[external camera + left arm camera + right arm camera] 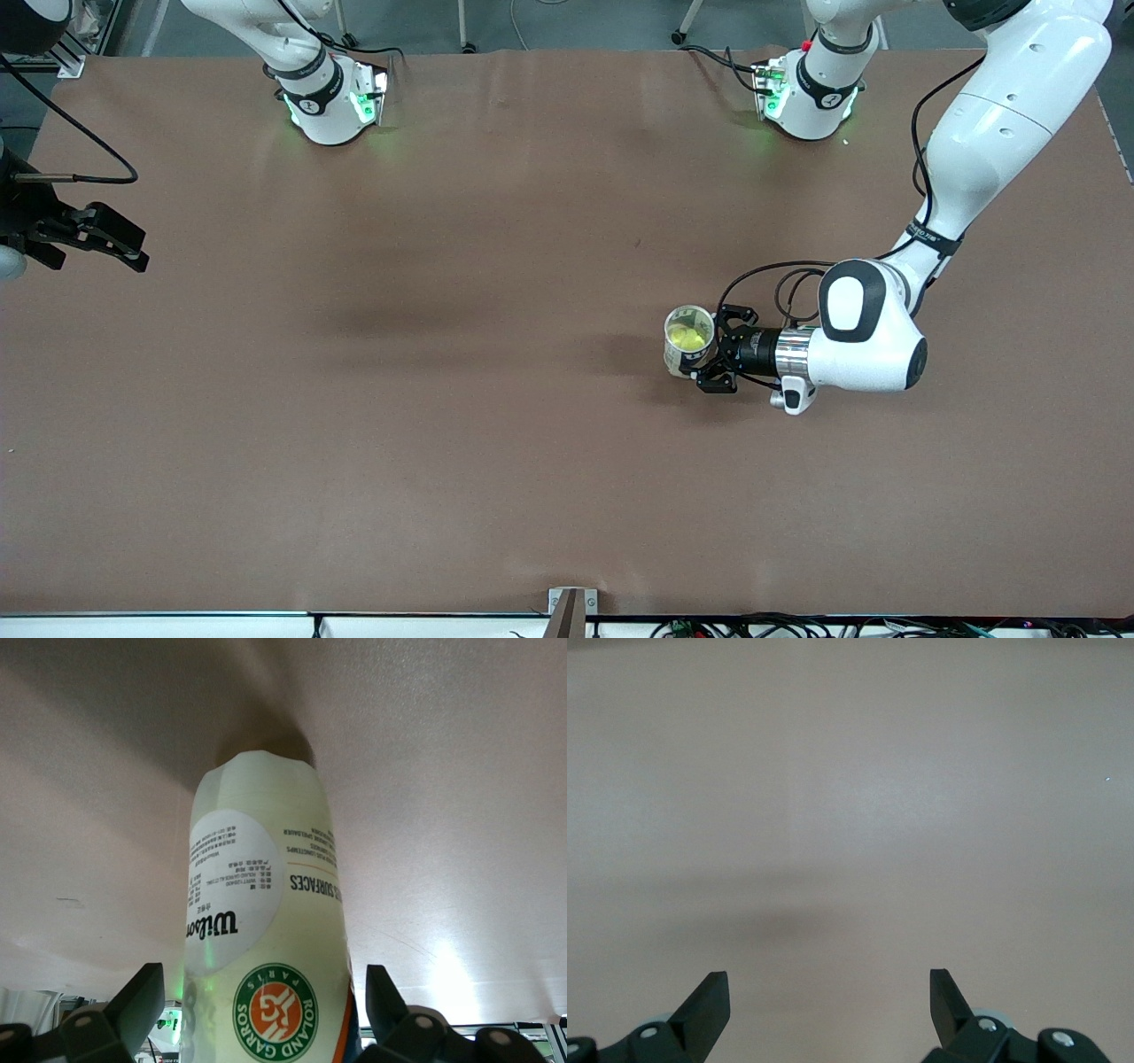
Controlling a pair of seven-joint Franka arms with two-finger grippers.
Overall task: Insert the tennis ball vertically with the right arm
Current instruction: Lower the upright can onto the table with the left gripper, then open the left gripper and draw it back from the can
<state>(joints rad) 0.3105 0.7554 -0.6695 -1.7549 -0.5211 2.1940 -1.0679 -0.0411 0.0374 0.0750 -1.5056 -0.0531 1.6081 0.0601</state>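
A clear tennis-ball can (679,361) with a Roland Garros label stands upright on the brown table (443,399), toward the left arm's end. The yellow tennis ball (687,337) lies inside it and shows through the open top. My left gripper (710,350) reaches in at a slant. It is open, its fingers on either side of the can with a small gap on each side. In the left wrist view the can (266,904) fills the space between the left gripper's (264,979) fingers. My right gripper (137,250) (828,979) waits open and empty over the right arm's end of the table.
The two arm bases (332,106) (811,102) stand along the table edge farthest from the front camera. A small metal bracket (571,611) sits at the nearest edge. A black cable (80,133) loops near the right gripper.
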